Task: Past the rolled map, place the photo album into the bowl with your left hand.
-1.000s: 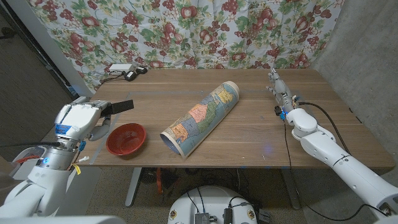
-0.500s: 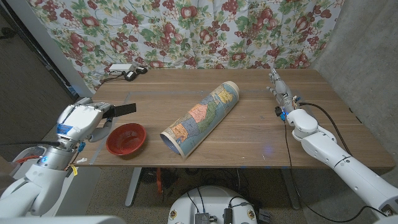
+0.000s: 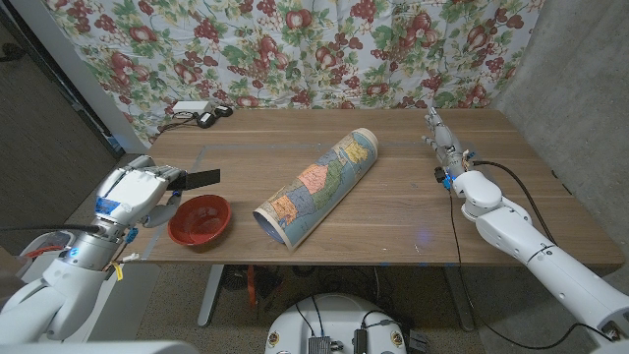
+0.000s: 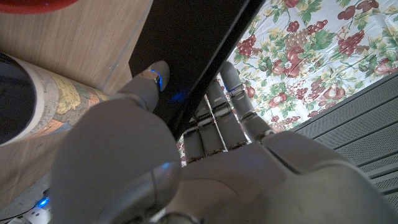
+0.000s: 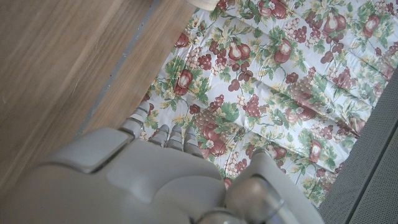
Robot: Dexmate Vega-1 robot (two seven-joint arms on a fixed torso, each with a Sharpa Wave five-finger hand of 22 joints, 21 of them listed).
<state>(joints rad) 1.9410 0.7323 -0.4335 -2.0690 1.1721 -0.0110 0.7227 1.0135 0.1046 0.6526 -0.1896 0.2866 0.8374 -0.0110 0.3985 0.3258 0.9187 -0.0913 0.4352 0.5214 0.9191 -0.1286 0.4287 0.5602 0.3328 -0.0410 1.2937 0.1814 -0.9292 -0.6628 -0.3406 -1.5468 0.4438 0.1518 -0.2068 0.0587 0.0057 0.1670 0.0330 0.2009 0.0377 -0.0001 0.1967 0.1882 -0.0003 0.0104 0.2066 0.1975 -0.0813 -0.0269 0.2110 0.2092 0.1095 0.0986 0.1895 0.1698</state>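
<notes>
**Album held above the table, just short of the bowl**

From my seat, the left hand (image 3: 138, 192) sits at about 9 o'clock on the table (image 3: 393, 197), with its fingers (image 4: 233, 118) closed around the photo album (image 3: 201, 178). In the left wrist view the album (image 4: 186, 50) is a thin black slab clamped between the thumb on one face and the other fingers on the opposite face. In the head view it sticks out of the hand toward 3 o'clock, roughly level, and appears to be clear of the wood.

The red bowl (image 3: 199, 219) stands on the table at about 8 o'clock, near the front edge. The album's free end hangs just above the bowl's far rim, not inside it. I can't tell how much gap there is between them.

The rolled map (image 3: 316, 187) lies across the middle of the table, one open end pointing to 7 o'clock and the other to 1 o'clock. It is beside the bowl but not touching it.

My right hand (image 3: 442, 143) is out at about 2 o'clock, well apart from everything else, fingers stretched straight toward the far edge and holding nothing.

A floral curtain (image 3: 324, 49) hangs behind the table, and a white power adapter (image 3: 192, 108) with dark cables lies at the far left corner, around 11 o'clock.
</notes>
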